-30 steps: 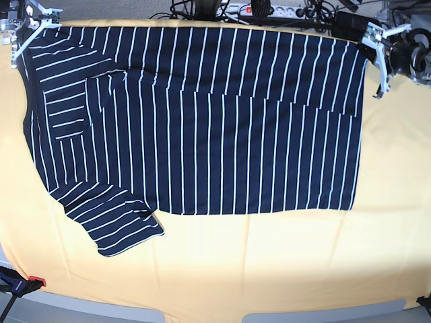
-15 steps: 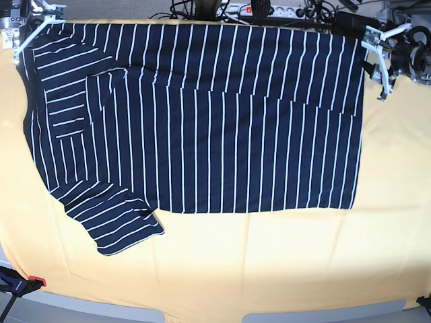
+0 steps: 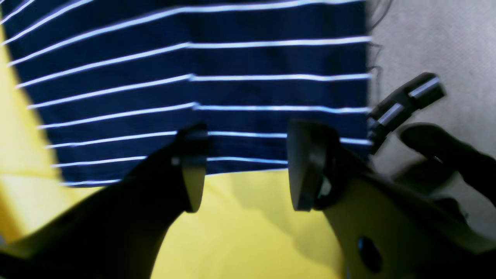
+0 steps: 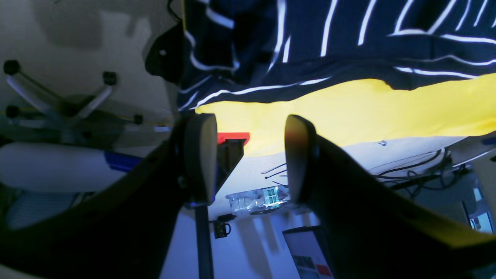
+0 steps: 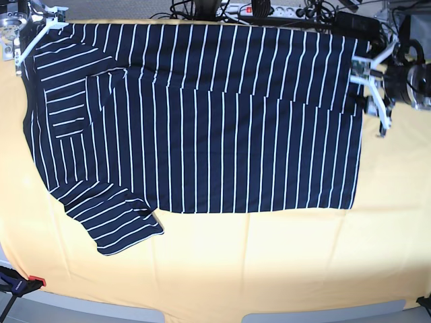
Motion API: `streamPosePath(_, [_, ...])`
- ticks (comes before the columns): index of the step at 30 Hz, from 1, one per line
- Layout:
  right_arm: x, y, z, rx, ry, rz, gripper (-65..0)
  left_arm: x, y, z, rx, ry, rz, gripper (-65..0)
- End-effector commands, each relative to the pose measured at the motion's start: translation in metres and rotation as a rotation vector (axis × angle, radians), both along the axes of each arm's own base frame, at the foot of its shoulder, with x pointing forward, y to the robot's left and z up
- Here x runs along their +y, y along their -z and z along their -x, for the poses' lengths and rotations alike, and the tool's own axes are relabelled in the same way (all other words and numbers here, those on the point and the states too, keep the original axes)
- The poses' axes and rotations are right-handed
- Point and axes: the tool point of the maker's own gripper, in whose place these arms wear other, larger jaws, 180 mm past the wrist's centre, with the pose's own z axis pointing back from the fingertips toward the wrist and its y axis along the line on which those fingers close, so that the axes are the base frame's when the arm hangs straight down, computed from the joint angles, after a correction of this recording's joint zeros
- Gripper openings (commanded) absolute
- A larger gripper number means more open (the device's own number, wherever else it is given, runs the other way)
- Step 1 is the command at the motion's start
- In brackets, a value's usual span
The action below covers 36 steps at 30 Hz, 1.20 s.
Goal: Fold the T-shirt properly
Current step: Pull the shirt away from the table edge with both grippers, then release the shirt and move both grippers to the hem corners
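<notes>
The T-shirt [image 5: 202, 128], dark navy with thin white stripes, lies flat on the yellow-orange cloth [image 5: 269, 269], with one sleeve sticking out at the front left [image 5: 118, 225]. My left gripper [image 5: 369, 94] hovers at the shirt's right edge, open. In the left wrist view its fingers [image 3: 193, 170] stand apart over the hem of the shirt [image 3: 232, 58], with nothing between them. My right gripper [image 5: 34, 30] sits at the shirt's far left corner. It is open too [image 4: 248, 159], just off the rumpled edge of the shirt [image 4: 329, 38], and holds nothing.
Cables and a power strip [image 5: 256, 10] lie behind the table's far edge. A clamp with a red tip [image 5: 34, 280] grips the front left corner. Bare yellow-orange cloth runs along the front and the right side.
Both grippers have opened and let go of the shirt's far corners. The left gripper has moved toward the front along the shirt's right edge. The shirt lies as before.
</notes>
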Motion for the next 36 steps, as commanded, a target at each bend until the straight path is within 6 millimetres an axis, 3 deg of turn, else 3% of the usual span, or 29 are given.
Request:
streamPosePath(1, [0.0,-0.004,-0.006,-0.037,-0.001,0.011,-34.0,-0.001,-0.009,-0.009,-0.032,-0.002,0.004,-32.6])
streamPosePath(7, [0.0,-0.011,-0.026,-0.142,-0.047,0.027,-34.0,-0.007,-0.032,-0.033,-0.114,-0.021,0.042,-32.6])
streamPosePath(15, [0.001,-0.019,-0.043,-0.228,-0.086,0.042,-34.0,-0.007,-0.035,-0.037,-0.134,-0.018,0.041,-32.6])
streamPosePath(20, [0.005,-0.044,-0.089,-0.445,-0.105,0.038,-34.0,-0.003,-0.034,-0.039,-0.137,-0.024,0.032,-32.6])
streamPosePath(27, [0.013,-0.097,-0.156,-0.755,-0.061,-0.042,-35.5,0.006,-0.032,-0.047,-0.135,-0.072,0.032,-32.6])
streamPosePath(30, [0.019,-0.107,-0.171,-0.792,-0.039,-0.101,-35.4,0.018,-0.036,-0.072,-0.185,-0.232,0.081,-32.6])
streamPosePath(33, [0.022,-0.121,-0.186,-0.853,-0.021,-0.14,-34.8,0.053,-0.052,-0.114,-0.299,-0.43,0.1,-32.6])
streamPosePath(36, [0.008,-0.123,-0.204,-0.936,0.052,-0.135,-34.8,0.078,-0.064,-0.16,-0.373,-0.65,0.232,-32.6])
